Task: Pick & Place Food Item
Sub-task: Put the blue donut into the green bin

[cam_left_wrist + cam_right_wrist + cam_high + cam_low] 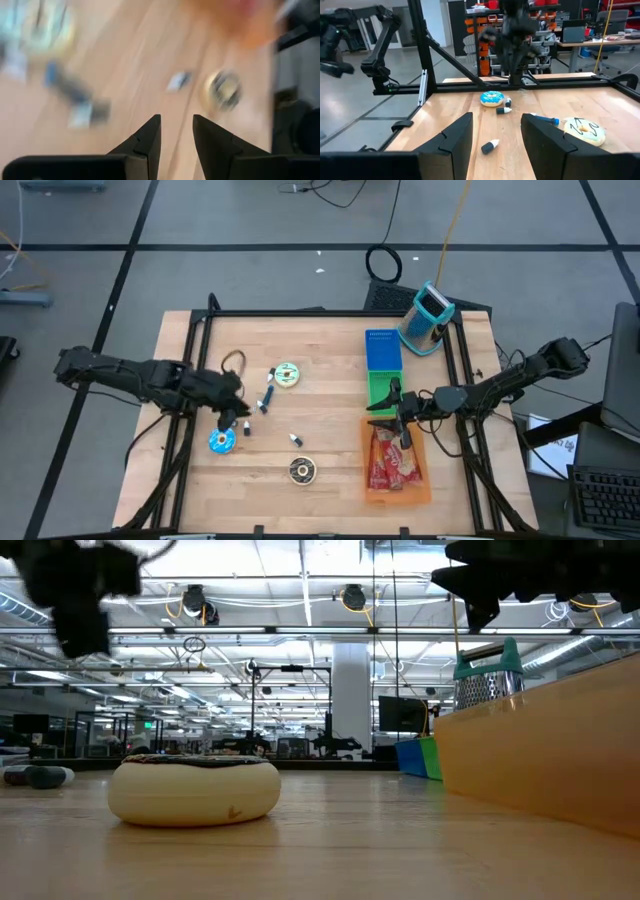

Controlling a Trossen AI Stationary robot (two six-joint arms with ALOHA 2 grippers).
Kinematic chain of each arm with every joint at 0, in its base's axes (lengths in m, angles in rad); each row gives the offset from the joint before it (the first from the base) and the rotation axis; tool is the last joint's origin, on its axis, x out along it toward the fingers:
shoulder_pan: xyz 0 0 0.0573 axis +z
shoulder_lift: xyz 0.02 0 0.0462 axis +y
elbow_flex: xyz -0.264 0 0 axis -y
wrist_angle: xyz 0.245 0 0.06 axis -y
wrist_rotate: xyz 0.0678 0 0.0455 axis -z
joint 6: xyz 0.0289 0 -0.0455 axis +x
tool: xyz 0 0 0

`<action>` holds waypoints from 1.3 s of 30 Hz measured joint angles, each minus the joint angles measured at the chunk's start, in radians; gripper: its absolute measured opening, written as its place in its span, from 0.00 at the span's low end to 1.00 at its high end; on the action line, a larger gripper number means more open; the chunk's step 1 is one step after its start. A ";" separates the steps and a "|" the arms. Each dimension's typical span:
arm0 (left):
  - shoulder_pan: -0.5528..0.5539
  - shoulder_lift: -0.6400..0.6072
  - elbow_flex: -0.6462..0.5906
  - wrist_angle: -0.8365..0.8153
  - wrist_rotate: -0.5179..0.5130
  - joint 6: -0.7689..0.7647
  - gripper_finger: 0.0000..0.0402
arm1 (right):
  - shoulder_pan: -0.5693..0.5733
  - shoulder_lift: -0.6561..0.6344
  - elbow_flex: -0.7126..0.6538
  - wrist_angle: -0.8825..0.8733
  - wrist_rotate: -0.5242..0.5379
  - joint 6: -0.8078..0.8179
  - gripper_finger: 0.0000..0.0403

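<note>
Three donuts lie flat on the wooden table: a blue one [220,442] [492,98], a pale green one [287,375] [584,129], and a cream one with a dark top [302,470] [195,788]. An orange bin [372,480] at the right holds red food packs [392,465]. My left gripper [236,418] [176,122] hangs open above the table just beyond the blue donut, tilted downward, with nothing between its fingers. My right gripper [385,418] [495,130] is open and level over the far end of the orange bin, pointing toward the table's left.
A green bin [378,392] and a blue bin [383,348] stand beyond the orange one, with a teal-handled grater [428,318] at the far right. Markers [266,392] and small caps [296,439] lie among the donuts. Black frame rails [200,350] run along both sides.
</note>
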 joint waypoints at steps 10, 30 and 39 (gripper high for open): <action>-0.111 0.124 -0.001 -0.378 0.016 -0.508 0.29 | -0.014 0.000 0.000 -0.007 -0.014 -0.040 0.39; -0.330 0.468 -0.001 -0.379 0.062 -0.732 0.30 | -0.060 0.000 -0.004 -0.028 -0.161 -0.063 0.39; -0.379 0.565 -0.001 -0.315 0.114 -0.779 0.48 | -0.060 0.000 -0.004 -0.068 -0.161 -0.063 0.39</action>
